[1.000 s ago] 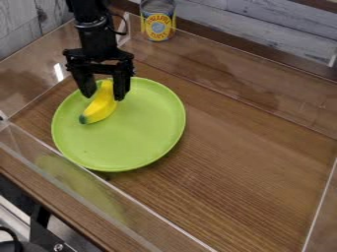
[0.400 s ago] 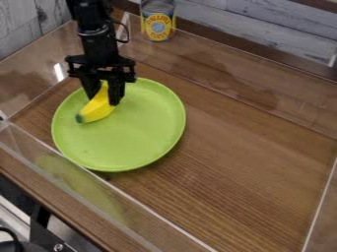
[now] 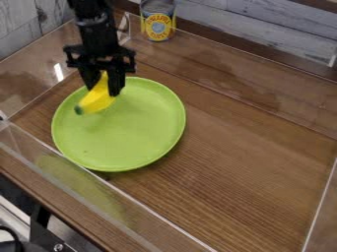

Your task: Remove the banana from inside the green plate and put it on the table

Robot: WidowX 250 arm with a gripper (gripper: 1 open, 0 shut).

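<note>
- gripper (image 3: 101, 87) pointing straight down in the upper left of the frame, black fingers (image 3: 116, 83) clenched on the banana (image 3: 97, 97), one pad on each side of its upper half.
- the banana hangs out below the fingertips, its long axis tilted: top end up between the pads, dark stem tip down and toward the left of the frame.
- it looks lifted just clear of the plate surface rather than lying flat, though from this single angle i cannot be sure the low tip is fully off.
- so the banana is in the grip, above the upper-left part of the green plate (image 3: 138, 138), still inside the line of its rim.
- the relation that matters now: bare table (image 3: 250, 148) lies to the right and toward the lower right of the frame, well apart from the fingers, with the whole width of the plate between.
- there is also a narrow strip of table just beside the plate's upper-left rim, near the clear acrylic wall (image 3: 33, 64), tight quarters by my reading.
- a yellow-labelled can (image 3: 158, 24) stands at the top of the frame, beyond the plate, out of the way.
- my call: the grasp is made, the carry is what's left, and the dangling low tip needs to clear the raised rim on the way out.
</note>
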